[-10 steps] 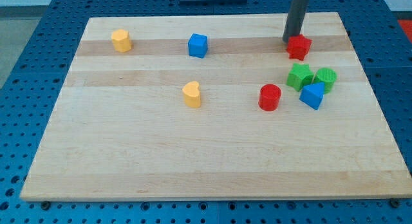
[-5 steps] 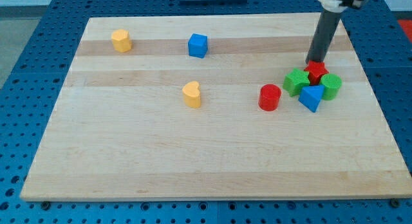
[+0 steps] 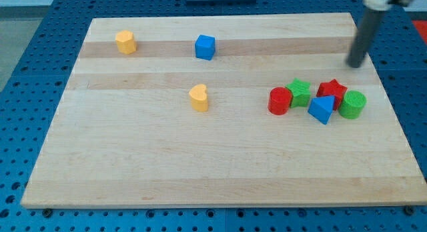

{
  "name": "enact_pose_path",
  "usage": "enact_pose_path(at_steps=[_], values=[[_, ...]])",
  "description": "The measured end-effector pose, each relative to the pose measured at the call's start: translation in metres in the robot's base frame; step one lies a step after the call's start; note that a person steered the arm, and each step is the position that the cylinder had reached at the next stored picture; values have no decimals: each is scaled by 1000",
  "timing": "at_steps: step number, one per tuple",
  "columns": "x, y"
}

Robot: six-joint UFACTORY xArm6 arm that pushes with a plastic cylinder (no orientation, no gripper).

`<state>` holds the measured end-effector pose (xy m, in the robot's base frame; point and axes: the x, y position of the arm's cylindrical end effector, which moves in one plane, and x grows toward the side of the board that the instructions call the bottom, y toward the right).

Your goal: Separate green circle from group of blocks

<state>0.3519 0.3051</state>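
Observation:
The green circle [image 3: 352, 105] lies at the right end of a tight row near the board's right edge. To its left are a red star [image 3: 331, 91], a blue triangle [image 3: 321, 109], a green star [image 3: 299, 93] and a red cylinder [image 3: 280, 101]. The green circle touches the red star and sits close to the blue triangle. My tip [image 3: 355, 65] is above the row towards the view's top, up and slightly right of the red star, apart from all blocks.
A blue cube [image 3: 205, 47] and a yellow hexagon-like block [image 3: 125, 41] lie near the top of the wooden board [image 3: 200, 165]. A yellow heart [image 3: 198, 97] lies in the middle. The green circle is close to the board's right edge.
My tip moved right, away from the red star. The red star slid down between the green star and green circle; the green star moved left against the red cylinder, the green circle moved right and down.

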Motion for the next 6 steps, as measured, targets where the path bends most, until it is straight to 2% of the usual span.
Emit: enact_pose_path(at_steps=[1,3,5,6], values=[[4,40],[24,40],[134,-21],[189,-32]])
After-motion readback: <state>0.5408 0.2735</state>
